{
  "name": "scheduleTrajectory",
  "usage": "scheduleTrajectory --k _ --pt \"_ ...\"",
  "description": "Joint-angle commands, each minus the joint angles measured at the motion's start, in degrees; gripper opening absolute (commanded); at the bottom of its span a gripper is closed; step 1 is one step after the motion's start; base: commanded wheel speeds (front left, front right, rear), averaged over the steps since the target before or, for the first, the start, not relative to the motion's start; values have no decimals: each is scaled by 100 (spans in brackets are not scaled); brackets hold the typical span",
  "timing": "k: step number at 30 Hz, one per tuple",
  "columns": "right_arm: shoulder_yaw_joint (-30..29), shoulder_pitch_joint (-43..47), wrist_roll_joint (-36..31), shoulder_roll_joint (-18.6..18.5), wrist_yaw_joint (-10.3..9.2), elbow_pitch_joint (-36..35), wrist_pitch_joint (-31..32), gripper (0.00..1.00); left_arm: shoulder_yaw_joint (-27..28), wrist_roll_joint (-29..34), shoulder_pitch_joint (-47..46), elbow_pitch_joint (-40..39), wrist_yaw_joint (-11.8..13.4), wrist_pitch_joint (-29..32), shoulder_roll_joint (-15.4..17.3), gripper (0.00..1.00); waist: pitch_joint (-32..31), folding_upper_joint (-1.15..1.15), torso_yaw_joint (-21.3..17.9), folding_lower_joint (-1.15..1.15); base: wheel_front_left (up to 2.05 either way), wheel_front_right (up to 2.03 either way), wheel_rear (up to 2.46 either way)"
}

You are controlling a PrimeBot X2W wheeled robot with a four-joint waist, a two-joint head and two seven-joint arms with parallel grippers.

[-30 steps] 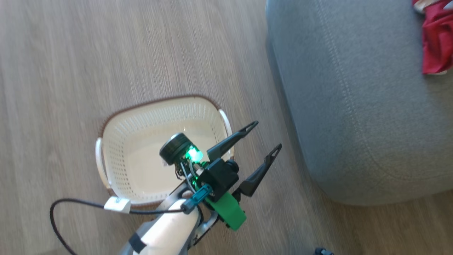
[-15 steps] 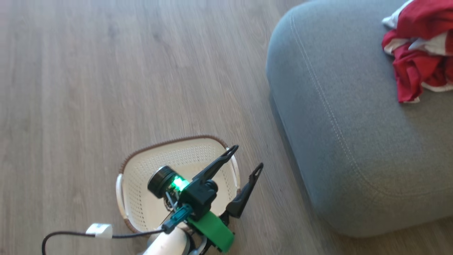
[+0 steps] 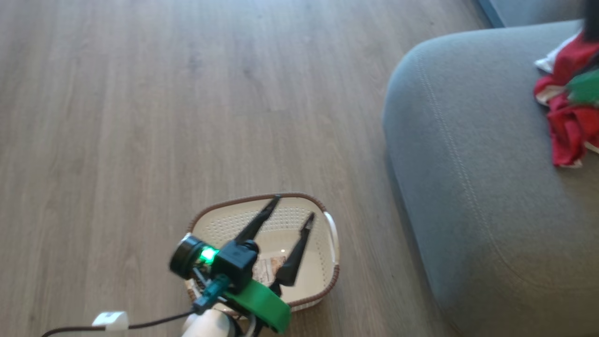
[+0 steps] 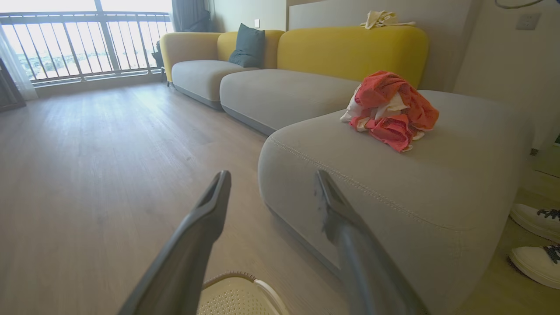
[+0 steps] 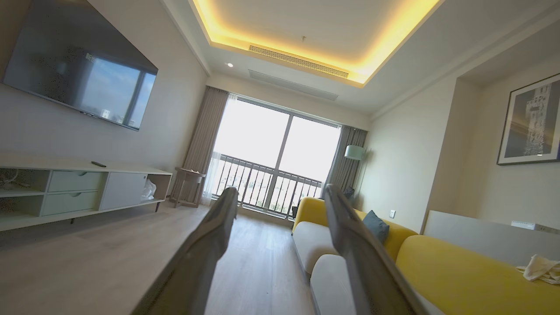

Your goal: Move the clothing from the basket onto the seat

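The clothing (image 3: 566, 124) lies as a crumpled red and white heap on the grey seat (image 3: 468, 187) at the right. The left wrist view also has the heap (image 4: 389, 109), on the cushion (image 4: 393, 188). The cream basket (image 3: 220, 227) stands on the floor left of the seat, with a paper label on its bottom and no garment inside. My left gripper (image 3: 293, 208) hovers open over the basket, holding nothing; its fingers (image 4: 216, 197) point toward the seat. My right gripper (image 5: 281, 192) is open and empty, aimed at the balcony window.
Wood floor (image 3: 187, 93) spreads around the basket. A blurred green part (image 3: 585, 89) sits at the right edge over the clothing. Two white shoes (image 4: 536, 218) stand beside the cushion. Yellow-backed couch sections (image 4: 350, 48) and a TV cabinet (image 5: 78, 188) line the room.
The head camera has shifted, so basket and seat sit elsewhere in the picture. My left gripper's fingers, earlier past the basket's right rim, now lie over its inside. The green part appeared at right.
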Motion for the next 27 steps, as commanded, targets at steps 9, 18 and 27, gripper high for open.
scheduleTrajectory --k 9,18,27 --pt "225 1438 259 808 -2 -804 -28 100 514 -108 -123 -242 830 -55 -38 100 -208 0 730 1 0 0 0" --pt "224 2445 331 1545 -2 -480 -28 100 841 -52 107 -282 1415 -55 -38 100 -346 0 1212 1 0 0 0" --pt "105 3073 -239 1796 -2 -122 -28 100 1226 -101 330 -36 1752 -55 -38 100 -405 0 1308 1 0 0 0"
